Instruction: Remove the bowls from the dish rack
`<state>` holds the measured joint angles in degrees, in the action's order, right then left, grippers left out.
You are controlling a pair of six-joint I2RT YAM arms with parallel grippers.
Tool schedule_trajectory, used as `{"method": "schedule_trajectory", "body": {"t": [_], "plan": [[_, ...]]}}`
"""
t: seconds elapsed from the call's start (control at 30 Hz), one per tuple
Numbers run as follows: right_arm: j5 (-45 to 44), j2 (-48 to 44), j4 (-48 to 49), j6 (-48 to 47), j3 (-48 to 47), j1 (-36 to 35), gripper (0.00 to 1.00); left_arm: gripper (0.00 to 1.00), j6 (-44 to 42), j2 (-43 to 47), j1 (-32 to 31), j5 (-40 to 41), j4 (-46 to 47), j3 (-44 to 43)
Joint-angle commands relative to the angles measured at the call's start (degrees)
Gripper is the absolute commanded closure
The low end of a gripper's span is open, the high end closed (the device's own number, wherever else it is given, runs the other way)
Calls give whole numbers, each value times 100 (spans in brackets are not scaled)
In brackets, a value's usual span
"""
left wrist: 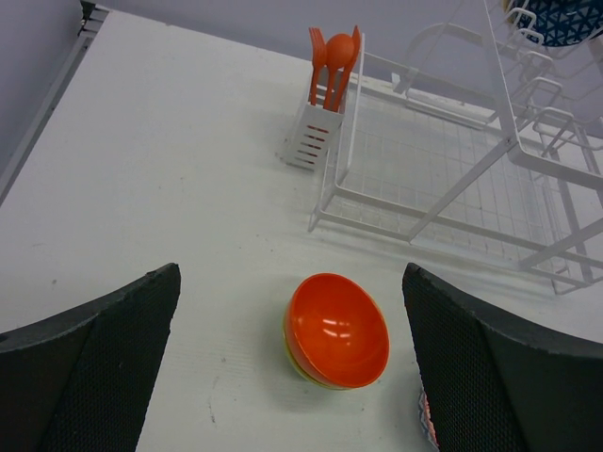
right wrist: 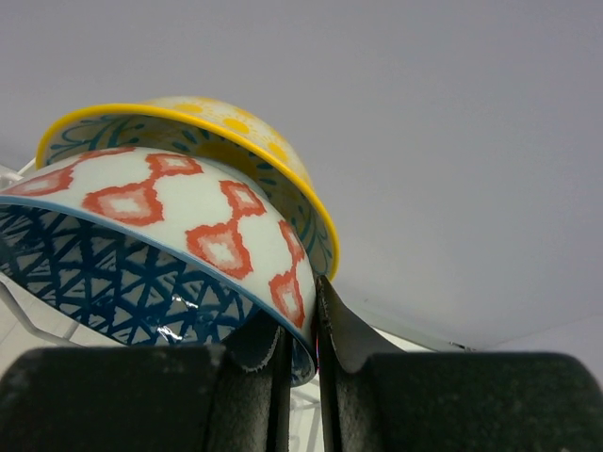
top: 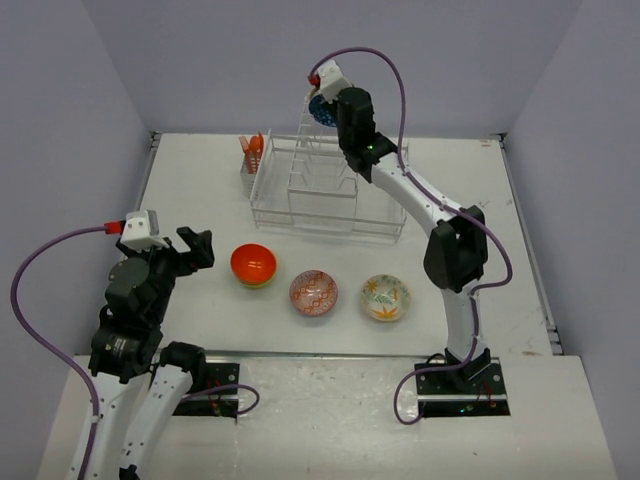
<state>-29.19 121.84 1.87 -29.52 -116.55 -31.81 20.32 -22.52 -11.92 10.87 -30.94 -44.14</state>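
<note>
White table (top: 200, 200), grey walls.

Top view: dish rack (top: 325, 195) upper centre. Its utensil cup (top: 249, 180) holds orange utensils (top: 254, 150). Row of bowls mid-frame: orange bowl (top: 253, 264), red-white bowl (top: 313, 292), orange-leaf bowl (top: 385, 297). Right gripper (top: 328, 102) top centre with blue patterned bowl (top: 320, 110), over the rack's far edge. Left gripper (top: 197, 247) lower left.

Left wrist: fingers (left wrist: 94, 367) wide apart, holding nothing. Orange bowl sits nested in a lime-green bowl (left wrist: 301, 365), bottom centre.

Right wrist: jaws pinched on the blue bowl's rim, frame centre. Yellow-rimmed bowl (right wrist: 236, 132) cups it from behind; can't tell if that one's gripped.
</note>
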Motion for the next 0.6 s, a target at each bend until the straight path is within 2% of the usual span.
{"method": "schedule_trajectory", "body": {"t": [0.0, 0.27, 0.57], "plan": [[-254, -574, 604, 51, 10, -27, 100, 0, -124, 46, -29, -15, 211, 46], [-271, -679, 912, 51, 80, -27, 100, 0, -124, 99, -29, -15, 220, 46], [36, -960, 701, 402, 159, -18, 100, 0, -124, 117, -29, -6, 229, 63]]}}
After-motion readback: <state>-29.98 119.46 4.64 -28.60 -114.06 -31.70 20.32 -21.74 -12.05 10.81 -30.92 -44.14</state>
